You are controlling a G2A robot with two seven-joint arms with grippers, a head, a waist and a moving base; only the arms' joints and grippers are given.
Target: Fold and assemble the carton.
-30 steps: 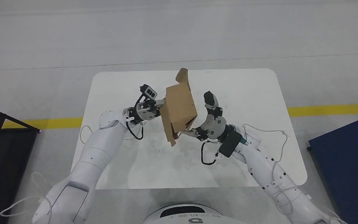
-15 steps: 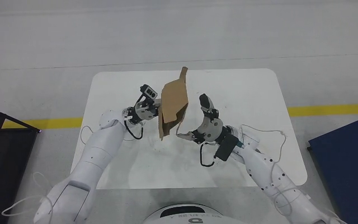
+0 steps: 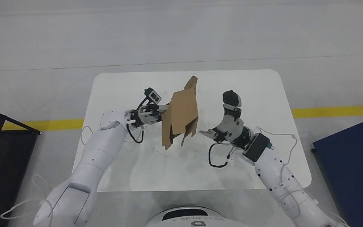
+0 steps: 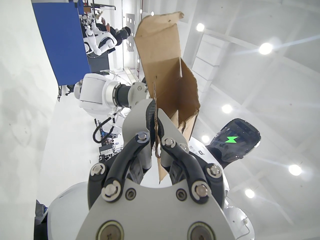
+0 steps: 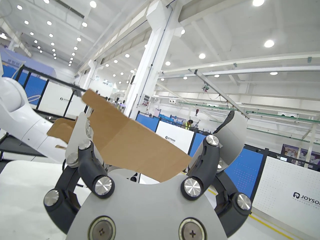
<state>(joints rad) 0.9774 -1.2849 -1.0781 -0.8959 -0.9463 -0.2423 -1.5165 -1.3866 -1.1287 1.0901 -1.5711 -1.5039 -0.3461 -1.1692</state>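
Observation:
The brown carton (image 3: 180,116) is a partly opened cardboard sleeve held up in the air over the middle of the white table (image 3: 255,85). Its flaps hang loose at both ends. My left gripper (image 3: 161,111) is shut on the carton's left edge. In the left wrist view the cardboard edge sits pinched inside that gripper (image 4: 155,126), and the carton (image 4: 166,76) stretches away beyond it. My right gripper (image 3: 218,118) stands open just right of the carton, one finger near its lower right corner. In the right wrist view the carton (image 5: 136,146) lies across the space beyond the spread fingers (image 5: 233,132).
The table's near edge lies under both arms. On the floor are a yellow line (image 3: 329,111), a blue object (image 3: 343,164) at the right and a black frame (image 3: 14,136) at the left.
The right gripper has drawn back to the right, away from the carton's underside, and stays open. The carton, still in the left gripper, has swung and shifted slightly right.

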